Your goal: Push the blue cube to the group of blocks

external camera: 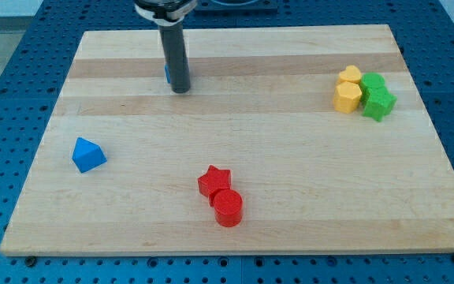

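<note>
No readable text, labels, brands, nos. or signs anywhere: none on wooden board, none on blocks, none on rod, none on blue perforated table around it.

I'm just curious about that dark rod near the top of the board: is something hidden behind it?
Yes. A sliver of a blue block shows at the view's left edge of my tip. The rod covers the rest, so its shape cannot be confirmed.
</note>
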Controlling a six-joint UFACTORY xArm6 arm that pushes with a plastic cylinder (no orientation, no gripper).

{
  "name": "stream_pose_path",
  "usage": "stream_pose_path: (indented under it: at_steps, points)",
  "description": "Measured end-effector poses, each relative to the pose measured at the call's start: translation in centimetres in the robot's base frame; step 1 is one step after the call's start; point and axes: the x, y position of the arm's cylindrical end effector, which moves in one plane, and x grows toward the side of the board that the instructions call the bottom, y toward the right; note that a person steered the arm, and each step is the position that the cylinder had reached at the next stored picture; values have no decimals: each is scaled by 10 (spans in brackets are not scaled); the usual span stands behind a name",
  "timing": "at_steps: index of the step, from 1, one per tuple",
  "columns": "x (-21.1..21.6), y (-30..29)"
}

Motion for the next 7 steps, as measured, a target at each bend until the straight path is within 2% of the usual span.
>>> stream_pose_path:
  at_steps: [2,3,4,7]
  points:
    - [-15,-66]
    - [-48,-64]
    - [-54,-33]
    - [3,133]
